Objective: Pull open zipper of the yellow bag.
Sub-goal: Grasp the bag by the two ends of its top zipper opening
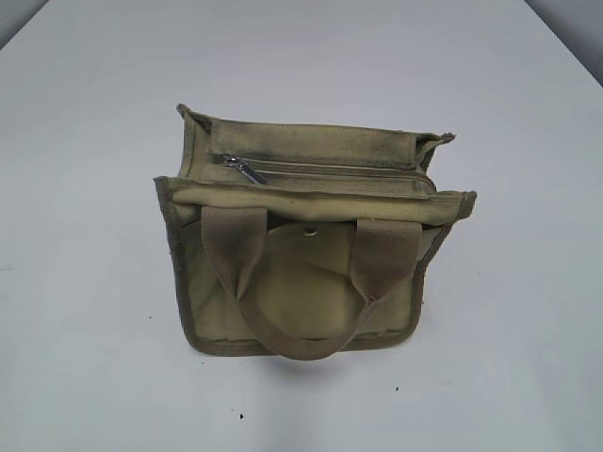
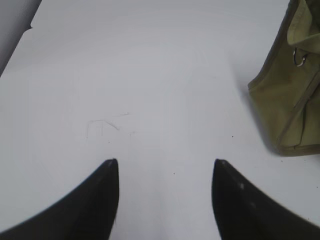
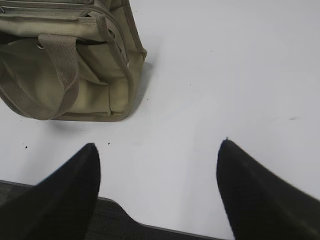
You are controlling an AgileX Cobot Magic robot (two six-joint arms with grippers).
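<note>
The yellow bag (image 1: pixel 311 245) stands upright in the middle of the white table (image 1: pixel 85 282), its two webbing handles hanging over the front pocket. Its zipper (image 1: pixel 330 169) runs along the top, with the silver pull tab (image 1: pixel 247 170) at the left end. Neither arm shows in the exterior view. My left gripper (image 2: pixel 165 165) is open over bare table, with the bag's side (image 2: pixel 287 95) off to its right. My right gripper (image 3: pixel 157 147) is open too, above the table's near edge, and the bag (image 3: pixel 65 60) lies up and to its left.
The table's near edge (image 3: pixel 165 230) and a dark floor strip show under the right gripper. Faint scratch marks (image 2: pixel 107 125) sit ahead of the left gripper. White tabletop surrounds the bag on all sides.
</note>
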